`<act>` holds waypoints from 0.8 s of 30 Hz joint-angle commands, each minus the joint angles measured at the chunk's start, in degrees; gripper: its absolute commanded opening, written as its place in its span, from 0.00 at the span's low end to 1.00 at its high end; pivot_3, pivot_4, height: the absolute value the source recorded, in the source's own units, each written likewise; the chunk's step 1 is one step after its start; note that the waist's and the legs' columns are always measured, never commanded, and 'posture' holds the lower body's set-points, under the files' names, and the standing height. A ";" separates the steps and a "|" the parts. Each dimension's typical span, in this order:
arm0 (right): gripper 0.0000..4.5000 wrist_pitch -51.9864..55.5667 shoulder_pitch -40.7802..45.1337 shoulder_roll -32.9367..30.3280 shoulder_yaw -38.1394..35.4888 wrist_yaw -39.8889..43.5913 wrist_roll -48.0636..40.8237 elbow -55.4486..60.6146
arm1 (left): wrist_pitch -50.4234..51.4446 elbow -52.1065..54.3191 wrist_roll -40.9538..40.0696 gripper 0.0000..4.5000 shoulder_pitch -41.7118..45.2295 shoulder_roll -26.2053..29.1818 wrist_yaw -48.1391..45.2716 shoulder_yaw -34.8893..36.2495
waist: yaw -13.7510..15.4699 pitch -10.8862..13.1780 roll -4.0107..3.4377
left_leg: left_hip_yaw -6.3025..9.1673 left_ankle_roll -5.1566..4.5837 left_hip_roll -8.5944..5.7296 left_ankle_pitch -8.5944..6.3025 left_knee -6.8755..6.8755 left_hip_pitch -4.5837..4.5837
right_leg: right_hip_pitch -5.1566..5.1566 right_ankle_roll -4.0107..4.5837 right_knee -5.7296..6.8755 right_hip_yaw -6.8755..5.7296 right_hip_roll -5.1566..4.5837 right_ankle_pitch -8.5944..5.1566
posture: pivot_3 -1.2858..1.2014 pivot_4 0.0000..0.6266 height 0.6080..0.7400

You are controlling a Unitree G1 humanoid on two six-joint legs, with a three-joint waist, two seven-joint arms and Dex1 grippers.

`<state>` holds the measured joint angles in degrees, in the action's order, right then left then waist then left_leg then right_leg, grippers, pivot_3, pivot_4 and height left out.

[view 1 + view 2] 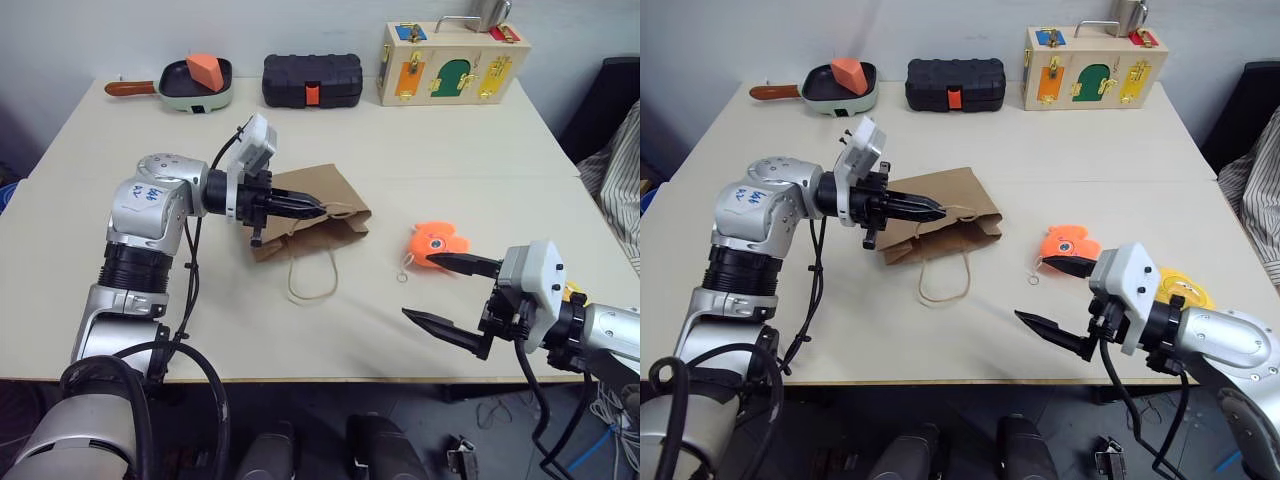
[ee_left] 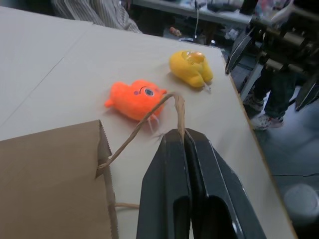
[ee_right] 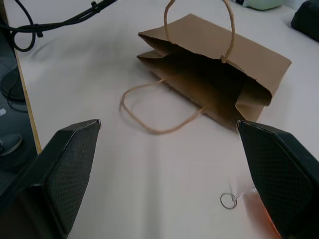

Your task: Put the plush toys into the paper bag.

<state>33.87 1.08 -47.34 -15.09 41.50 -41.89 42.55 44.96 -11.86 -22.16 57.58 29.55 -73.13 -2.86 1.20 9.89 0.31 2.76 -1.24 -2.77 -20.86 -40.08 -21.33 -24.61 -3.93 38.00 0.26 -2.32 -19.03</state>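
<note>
The brown paper bag (image 1: 338, 186) lies on its side mid-table, its mouth facing my right gripper and gaping a little (image 3: 209, 74). My left gripper (image 1: 320, 211) is shut on the bag's upper cord handle (image 2: 178, 107) and holds it off the table. The lower handle loop (image 1: 310, 280) rests on the tabletop. The orange plush toy (image 1: 437, 241) lies to the right of the bag, its key ring (image 3: 229, 200) beside it. The yellow plush toy (image 1: 1185, 287) sits farther right, by the table's edge. My right gripper (image 1: 418, 286) hovers open just in front of the orange toy.
Along the far edge stand a frying pan (image 1: 185, 92) holding an orange wedge block (image 1: 205, 70), a black ribbed case (image 1: 312, 80) and a wooden lock box (image 1: 452, 62). Striped cloth (image 1: 615, 180) hangs off the table's right side. The table's front edge runs under my right gripper.
</note>
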 commanded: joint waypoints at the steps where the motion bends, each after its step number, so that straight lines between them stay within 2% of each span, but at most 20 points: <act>1: 0.92 -0.18 4.40 2.65 4.17 -3.17 1.49 -0.77 | 4.76 6.49 -3.90 0.00 -0.18 -1.43 4.23 1.73 | -0.05 0.00 0.00 | 0.00 0.00 0.00 0.00 0.00 0.01 | 0.00 0.00 -0.01 0.00 0.00 0.00 | 0.52 0.24 1.00; 2: 0.88 0.15 5.62 3.51 5.39 -4.02 1.83 -1.31 | 5.34 7.31 -4.36 0.00 -0.36 -1.76 5.23 1.73 | -0.06 0.00 0.00 | -0.01 0.01 0.00 0.00 0.00 0.04 | 0.01 0.00 -0.01 0.01 0.01 0.00 | 0.52 0.24 1.00; 5: 0.66 0.39 10.52 7.64 13.23 -7.20 7.11 -5.47 | 6.43 8.83 -5.19 0.00 -0.66 -4.47 9.74 1.71 | -0.04 -0.01 0.01 | -0.01 0.03 -0.01 0.01 0.00 0.05 | -0.01 0.00 -0.02 0.01 0.00 0.00 | 0.52 0.24 1.00; 6: 0.55 0.33 11.71 8.75 15.12 -7.94 8.67 -6.65 | 6.74 9.03 -5.42 0.00 -0.64 -5.01 10.75 1.67 | -0.02 -0.01 0.01 | 0.00 0.04 0.00 0.02 -0.01 0.06 | -0.01 0.00 -0.02 0.01 0.01 0.00 | 0.52 0.24 1.00; 9: 0.34 0.59 17.11 14.32 21.56 -11.75 14.52 -13.31 | 6.82 9.89 -5.80 0.00 -0.73 -6.23 12.52 0.56 | -0.14 -0.01 0.02 | -0.02 0.05 -0.04 0.02 -0.01 0.05 | -0.04 0.00 -0.01 0.03 -0.01 0.00 | 0.52 0.24 1.00; 13: 0.04 0.40 22.35 19.91 25.72 -15.35 20.66 -21.68 | 6.53 9.95 -5.89 0.00 -0.49 -7.29 14.16 -0.34 | -0.61 -0.01 0.02 | -0.04 0.08 -0.06 0.04 0.02 0.04 | -0.11 0.00 0.02 0.03 -0.01 0.00 | 0.52 0.24 1.00; 14: 0.01 0.10 23.41 21.16 26.53 -16.01 22.05 -23.56 | 6.78 10.09 -6.13 0.00 -0.35 -7.58 14.59 -0.34 | -0.66 -0.02 0.02 | -0.02 0.09 -0.05 0.04 0.01 0.04 | -0.10 0.00 0.03 0.01 -0.01 0.00 | 0.52 0.24 1.00; 20: 0.01 -3.13 31.12 30.74 28.24 -21.98 29.84 -38.75 | 9.95 10.97 -9.15 0.00 0.96 -10.58 19.32 2.14 | -1.54 -0.02 0.01 | -0.02 0.10 -0.09 0.05 0.01 0.03 | -0.14 0.00 0.29 0.00 -0.03 0.00 | 0.52 0.24 1.00; 24: 0.01 -4.96 33.24 34.84 29.25 -23.76 33.81 -46.41 | 11.96 11.39 -11.57 0.00 1.62 -11.83 22.02 3.89 | -2.28 -0.02 0.01 | -0.01 0.14 -0.09 0.07 0.02 0.03 | -0.28 0.00 0.54 -0.01 -0.02 0.00 | 0.52 0.24 1.00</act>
<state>30.46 33.69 -13.19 13.73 18.60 -9.64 -2.54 56.48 -2.89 -31.61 57.45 17.96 -51.95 -0.73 -1.09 9.87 0.32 2.75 -1.10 -2.86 -20.78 -40.06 -21.29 -24.93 -3.93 38.60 0.26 -2.35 -19.03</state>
